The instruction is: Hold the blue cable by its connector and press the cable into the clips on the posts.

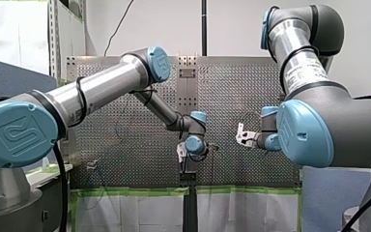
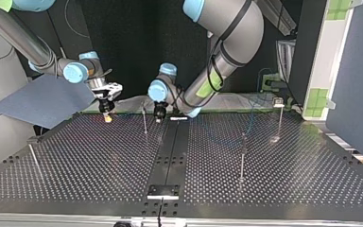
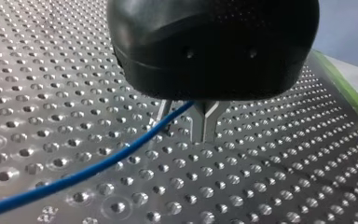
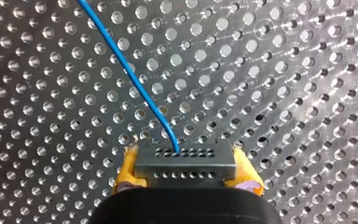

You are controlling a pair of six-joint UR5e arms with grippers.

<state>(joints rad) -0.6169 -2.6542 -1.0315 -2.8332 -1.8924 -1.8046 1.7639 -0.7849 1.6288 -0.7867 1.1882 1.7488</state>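
Observation:
In the right wrist view my right gripper (image 4: 185, 161) is shut, its yellow pads (image 4: 126, 172) clamping a grey connector block (image 4: 185, 170) with rows of small holes. The blue cable (image 4: 135, 79) leaves the block and runs away over the perforated table. In the top view this gripper (image 2: 107, 116) hangs low at the far left. My left gripper (image 3: 204, 135) has its metal fingers pressed together just above the table, and the blue cable (image 3: 74, 177) passes close beside them. I cannot tell whether they pinch it. It stands near a thin post (image 2: 144, 120) by the table's middle (image 2: 159, 113).
More thin posts rise from the table: one at the top view's near left (image 2: 33, 158), one right of centre (image 2: 242, 158), and one with a clip at the far right (image 2: 279, 116). A black strip (image 2: 170, 151) runs down the table's middle. A blue-grey sheet (image 2: 47, 99) lies past the far-left edge.

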